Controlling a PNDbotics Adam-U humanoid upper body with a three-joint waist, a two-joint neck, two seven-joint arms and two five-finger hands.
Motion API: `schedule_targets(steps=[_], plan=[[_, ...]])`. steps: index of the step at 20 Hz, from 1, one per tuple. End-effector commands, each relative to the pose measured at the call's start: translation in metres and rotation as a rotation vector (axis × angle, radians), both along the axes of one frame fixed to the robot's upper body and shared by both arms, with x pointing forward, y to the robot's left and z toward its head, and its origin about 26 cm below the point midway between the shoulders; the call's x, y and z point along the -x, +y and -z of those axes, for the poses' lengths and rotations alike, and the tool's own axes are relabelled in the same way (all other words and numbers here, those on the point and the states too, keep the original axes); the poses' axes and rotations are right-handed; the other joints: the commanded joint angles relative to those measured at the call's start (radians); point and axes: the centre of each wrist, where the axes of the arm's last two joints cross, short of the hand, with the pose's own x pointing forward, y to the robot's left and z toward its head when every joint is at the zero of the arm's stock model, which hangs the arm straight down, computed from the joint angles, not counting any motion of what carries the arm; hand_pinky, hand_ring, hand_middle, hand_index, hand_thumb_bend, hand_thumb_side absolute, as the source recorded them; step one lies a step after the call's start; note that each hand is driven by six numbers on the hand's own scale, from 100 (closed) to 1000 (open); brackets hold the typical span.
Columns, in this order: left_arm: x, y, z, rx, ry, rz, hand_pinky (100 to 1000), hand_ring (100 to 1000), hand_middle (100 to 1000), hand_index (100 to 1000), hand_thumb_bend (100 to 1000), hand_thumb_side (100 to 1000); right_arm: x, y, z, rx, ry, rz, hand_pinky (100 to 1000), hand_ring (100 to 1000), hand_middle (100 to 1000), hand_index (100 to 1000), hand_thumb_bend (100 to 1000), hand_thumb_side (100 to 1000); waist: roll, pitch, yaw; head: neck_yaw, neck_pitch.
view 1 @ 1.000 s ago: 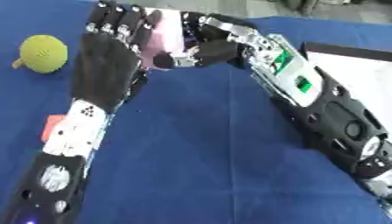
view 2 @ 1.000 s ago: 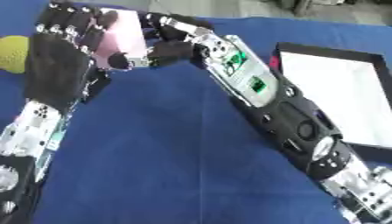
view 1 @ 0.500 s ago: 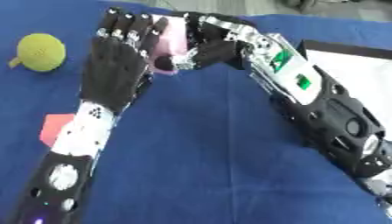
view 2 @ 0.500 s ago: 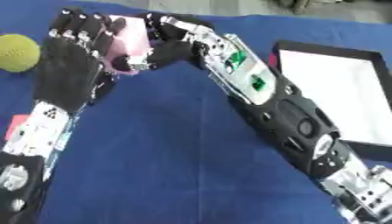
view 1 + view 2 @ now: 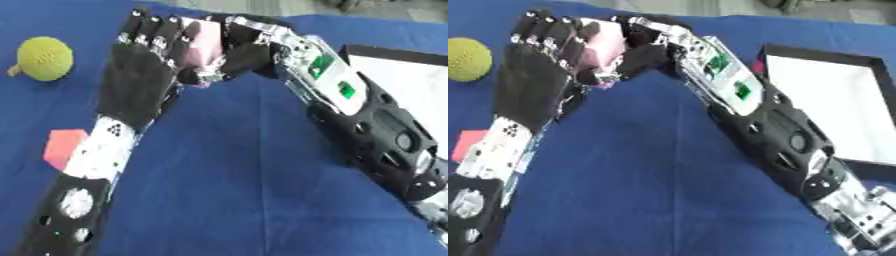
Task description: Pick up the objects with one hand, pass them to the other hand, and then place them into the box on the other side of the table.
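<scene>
Left of centre, both hands met over the blue table [image 5: 236, 190]. Left hand [image 5: 140, 80] stood fingers-up beside a pink object [image 5: 206, 40]; right hand [image 5: 245, 50] was curled round it. Box [image 5: 833, 107] sat right, yellow ball [image 5: 44, 57] far left.

At upper left both hands meet on a pink block [image 5: 604, 42]: left hand [image 5: 535, 80] fingers upright beside it, right hand [image 5: 647, 50] curled round it. Black box [image 5: 824, 55] at right.
</scene>
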Motion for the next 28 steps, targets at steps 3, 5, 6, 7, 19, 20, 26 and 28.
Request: schedule_targets(steps=[3,5,6,7,19,20,26,28], plan=[[0.005,-0.007,-0.009,0.022,-0.025,0.016,735,595,577,779,645,100,0.005,-0.002,-0.012,-0.018,-0.004,-0.037,1000,1000,696,855,543,100,0.007,-0.02,-0.004,-0.002,0.0],[0.004,-0.006,-0.008,0.019,-0.01,-0.007,755,640,625,815,652,100,0.006,-0.003,-0.013,-0.021,-0.001,-0.043,1000,1000,690,851,541,100,0.007,-0.019,-0.005,-0.001,0.001],[0.004,-0.006,-0.007,0.016,-0.003,-0.016,759,656,641,823,654,113,0.006,-0.003,-0.013,-0.022,0.0,-0.047,1000,1000,688,848,530,100,0.008,-0.019,-0.006,-0.001,0.001],[0.003,-0.005,-0.006,0.011,0.008,-0.025,770,692,678,838,657,161,0.006,-0.003,-0.013,-0.022,0.003,-0.056,1000,1000,699,837,446,100,0.008,-0.019,-0.007,-0.001,0.002],[0.002,-0.002,-0.005,0.018,0.043,-0.058,791,734,716,878,697,326,0.005,-0.009,-0.014,-0.056,0.031,-0.048,991,1000,660,630,207,100,0.012,-0.019,-0.008,-0.003,-0.005],[0.002,-0.001,-0.005,0.029,0.043,-0.063,792,735,718,880,699,332,0.006,-0.009,-0.014,-0.056,0.028,-0.045,991,1000,659,628,207,100,0.012,-0.019,-0.008,-0.003,-0.004],[-0.002,0.016,-0.009,0.14,0.065,-0.133,812,760,738,912,688,335,0.005,-0.015,-0.014,-0.046,0.004,-0.014,988,1000,650,624,218,100,0.012,-0.022,-0.007,-0.001,-0.001],[-0.004,0.021,-0.007,0.157,0.075,-0.151,810,757,735,910,669,317,0.005,-0.018,-0.013,-0.039,-0.005,-0.006,986,1000,651,625,222,100,0.012,-0.025,-0.009,0.002,0.003]])
